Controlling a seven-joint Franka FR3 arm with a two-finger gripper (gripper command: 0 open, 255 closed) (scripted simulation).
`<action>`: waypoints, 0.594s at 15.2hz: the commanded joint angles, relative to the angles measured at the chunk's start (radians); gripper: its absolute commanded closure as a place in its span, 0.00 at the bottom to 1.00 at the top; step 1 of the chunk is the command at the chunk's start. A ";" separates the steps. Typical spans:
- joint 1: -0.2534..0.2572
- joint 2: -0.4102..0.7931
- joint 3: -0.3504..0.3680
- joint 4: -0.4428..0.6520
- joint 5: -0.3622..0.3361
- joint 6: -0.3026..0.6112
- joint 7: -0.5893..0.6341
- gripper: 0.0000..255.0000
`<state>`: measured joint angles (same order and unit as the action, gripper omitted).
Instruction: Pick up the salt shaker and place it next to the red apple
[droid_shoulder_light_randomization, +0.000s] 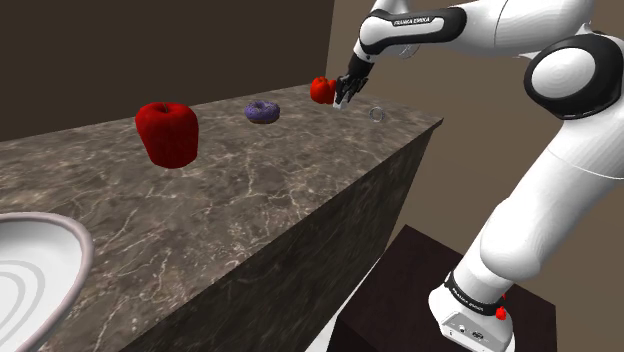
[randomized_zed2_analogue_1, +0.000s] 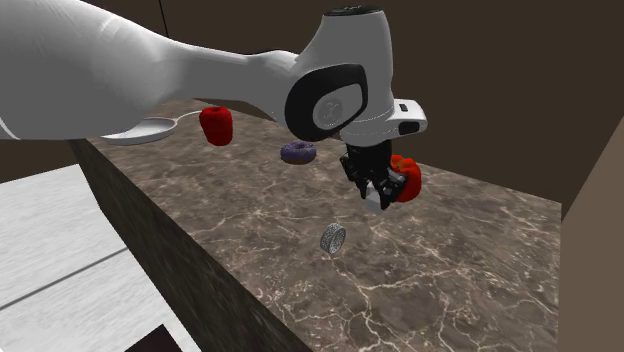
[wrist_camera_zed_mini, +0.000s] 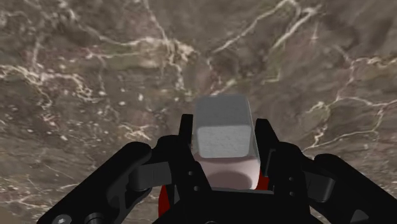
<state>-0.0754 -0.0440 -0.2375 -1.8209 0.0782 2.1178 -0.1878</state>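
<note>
Marble counter lay well below the gripper in the wrist view. The pale, squarish shaker sat clamped between the two black fingers, both pressed to its sides, so the hold looked firm. In the second exterior view the shaker hung clear of the counter, with a gap under it. A red pepper stood just behind it, so close that the two overlapped from that angle; whether they touched could not be told. A purple donut lay farther back, and a red apple sat beyond it, near a pale basin. A small grey ring rested alone toward the counter's front edge. In the shoulder view the gripper was at the counter's far end, just to the right of the pepper, with the donut and the apple well off to that view's left. I took the red thing by the basin for the apple meant, as the other was lobed like a pepper. By that reading the pick was done and the carry still to come. What remained was to carry the shaker to the apple, lower it onto the stone beside it, let go and draw clear without knocking either over.
</note>
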 joint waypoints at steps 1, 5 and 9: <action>0.000 0.001 -0.001 0.023 -0.001 -0.022 0.001 1.00; -0.001 0.005 -0.001 0.081 -0.002 -0.077 0.005 1.00; -0.001 0.012 -0.002 0.144 -0.001 -0.132 0.008 1.00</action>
<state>-0.0770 -0.0336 -0.2394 -1.6946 0.0771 2.0020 -0.1815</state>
